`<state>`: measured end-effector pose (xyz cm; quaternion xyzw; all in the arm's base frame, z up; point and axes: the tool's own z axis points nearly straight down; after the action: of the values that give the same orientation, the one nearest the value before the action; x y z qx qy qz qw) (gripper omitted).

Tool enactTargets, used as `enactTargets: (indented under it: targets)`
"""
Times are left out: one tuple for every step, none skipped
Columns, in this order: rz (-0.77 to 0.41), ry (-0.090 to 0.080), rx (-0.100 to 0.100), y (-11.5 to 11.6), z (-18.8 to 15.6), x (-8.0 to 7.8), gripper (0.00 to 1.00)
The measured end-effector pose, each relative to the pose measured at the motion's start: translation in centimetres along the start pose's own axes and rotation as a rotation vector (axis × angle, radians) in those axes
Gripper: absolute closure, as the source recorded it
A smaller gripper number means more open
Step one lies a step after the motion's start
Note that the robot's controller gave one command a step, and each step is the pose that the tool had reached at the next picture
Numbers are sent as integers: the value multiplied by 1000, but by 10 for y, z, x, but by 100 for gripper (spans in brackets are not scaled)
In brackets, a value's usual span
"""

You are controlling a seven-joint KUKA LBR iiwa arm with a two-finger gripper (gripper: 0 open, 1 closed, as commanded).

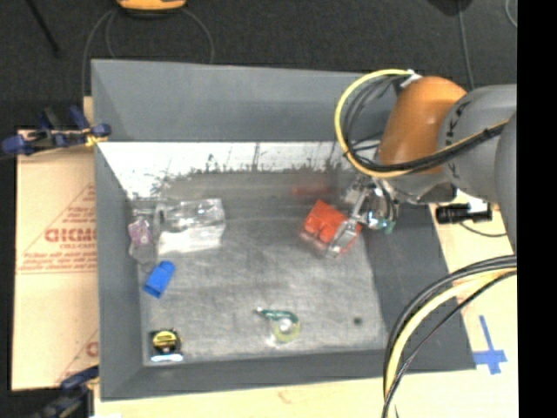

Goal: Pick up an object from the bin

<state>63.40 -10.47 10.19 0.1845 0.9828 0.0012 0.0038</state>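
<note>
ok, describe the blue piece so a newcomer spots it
Go to the left wall of the grey bin. Below the clear packaging there lies a small blue block. It's the only blue thing in the bin; the tape measure below it is yellow and black.

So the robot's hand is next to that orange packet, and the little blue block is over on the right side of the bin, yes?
Not quite. The camera view shows the blue block on the left side of the bin, not the right, just below a clear plastic packet. The rest holds: the hand is next to the orange packet.
</note>
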Motion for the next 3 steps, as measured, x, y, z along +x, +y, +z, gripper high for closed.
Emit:
enactTargets:
  targets:
    - [145, -1, 1, -11, 1, -3, 0]
    - [140, -1, 5, -8, 18, -2, 0]
    - [222, 1, 4, -4, 26, 0, 0]
